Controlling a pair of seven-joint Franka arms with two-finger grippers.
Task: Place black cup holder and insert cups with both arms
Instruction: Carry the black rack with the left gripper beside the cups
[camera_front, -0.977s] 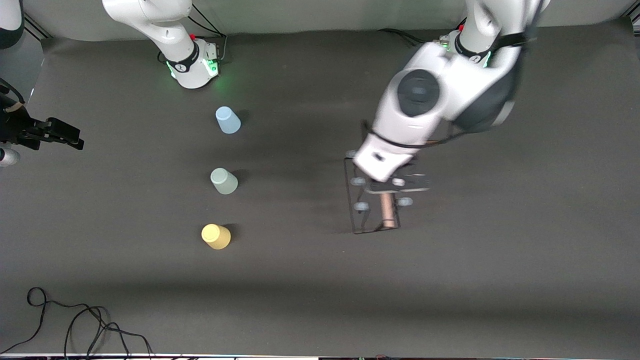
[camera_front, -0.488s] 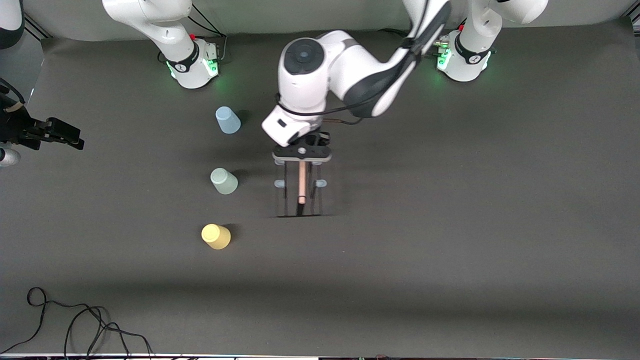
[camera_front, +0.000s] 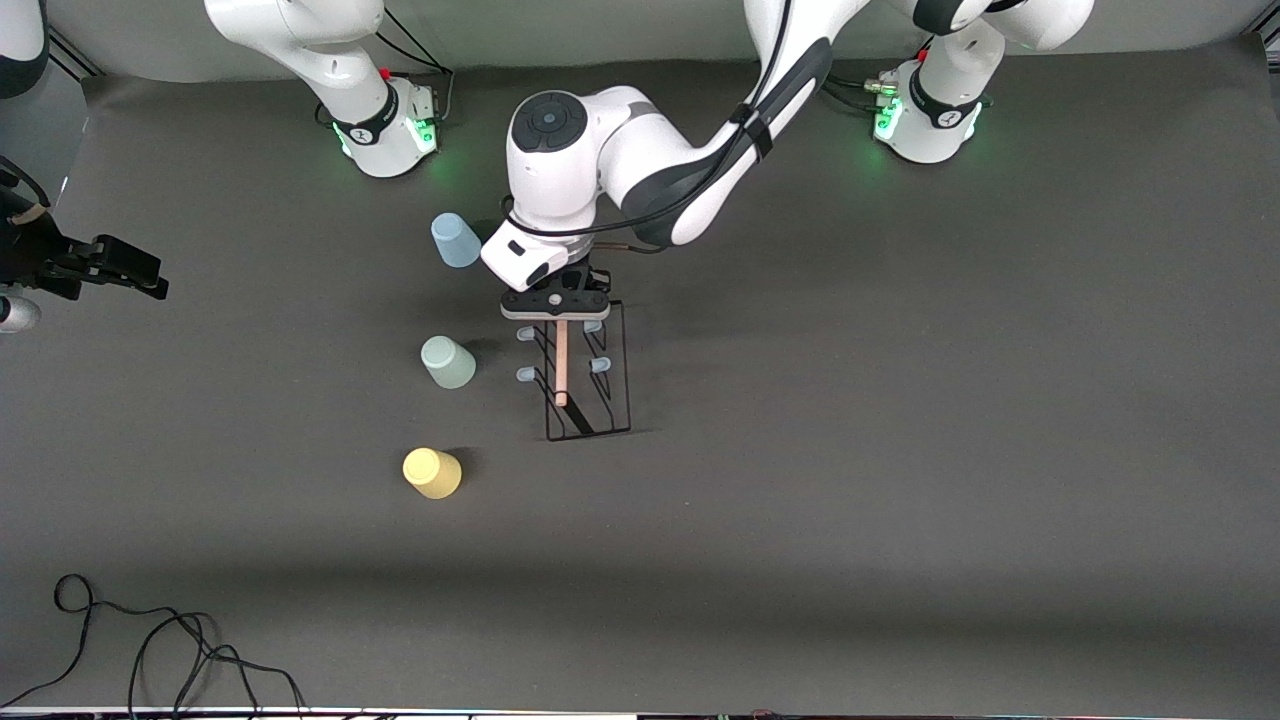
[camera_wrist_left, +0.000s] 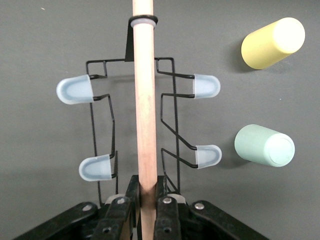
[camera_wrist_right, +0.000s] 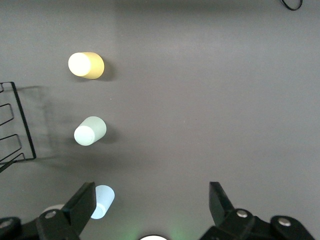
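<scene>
Between the closed fingers of the left gripper (camera_wrist_left: 147, 210), the black cup holder (camera_front: 585, 385) is clamped by its wooden rod handle (camera_wrist_left: 144, 115), while the right gripper (camera_wrist_right: 150, 205) is held wide open, waiting.

We see the rack (camera_front: 588, 400): black wire, rectangular base, wooden rod (camera_wrist_left: 145, 115) along the top, pale blue-grey peg tips, upright, rod clamped in the left gripper (camera_front: 556, 303). Three cups stand upside down on the tabletop in a line beside it, toward the right arm's end: blue cup (camera_front: 455, 240) farthest from the camera, grey-green cup (camera_front: 448, 361) between, yellow cup (camera_front: 432, 472) nearest.
</scene>
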